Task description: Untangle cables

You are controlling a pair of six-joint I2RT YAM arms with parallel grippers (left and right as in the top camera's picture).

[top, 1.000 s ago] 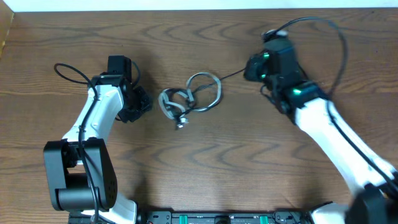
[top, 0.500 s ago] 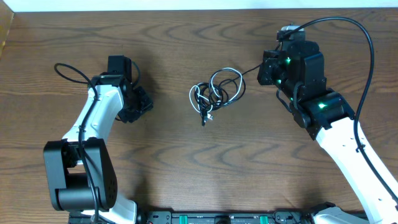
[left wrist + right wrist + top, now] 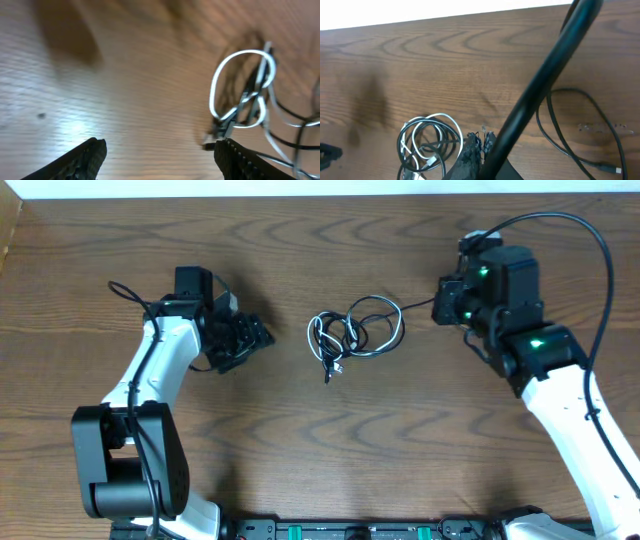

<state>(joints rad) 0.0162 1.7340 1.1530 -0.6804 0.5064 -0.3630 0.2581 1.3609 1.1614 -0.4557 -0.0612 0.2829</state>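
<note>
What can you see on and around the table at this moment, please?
table: one, brown wood, under everything.
black cable: one, thin, tangled at mid-table, one strand running rightward.
white cable: one, looped in the same tangle.
arm cords: two, thick black, one arching off each arm.
arms: two, white and black, either side of the tangle.
left hand: black, open, left of the tangle, touching nothing.
right hand: black, shut on the black cable's strand.
</note>
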